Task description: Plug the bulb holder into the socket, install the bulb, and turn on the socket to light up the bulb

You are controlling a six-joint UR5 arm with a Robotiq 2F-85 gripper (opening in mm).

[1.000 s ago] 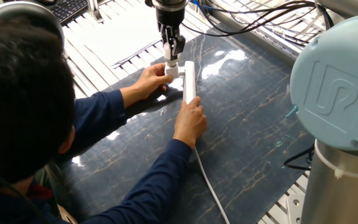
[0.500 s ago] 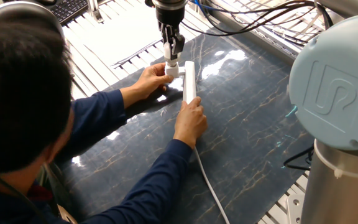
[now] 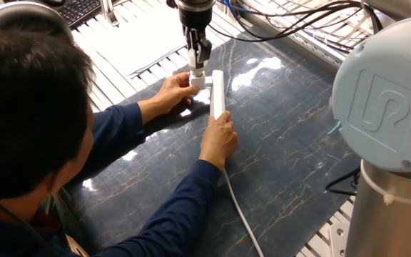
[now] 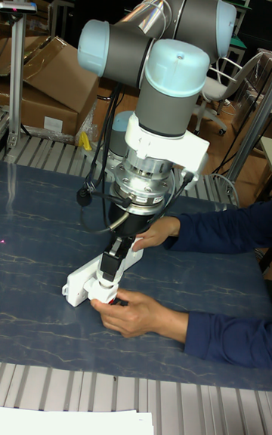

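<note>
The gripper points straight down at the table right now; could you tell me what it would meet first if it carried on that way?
The gripper already has a small white piece, probably the bulb holder, at its tip; just below is a white block beside the socket, held in the person's hand.

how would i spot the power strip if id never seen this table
Find the dark marbled mat, then the gripper hanging over its far edge. The socket is the long white bar right beside it, between the person's two hands, the only thing trailing a white cord.
</note>
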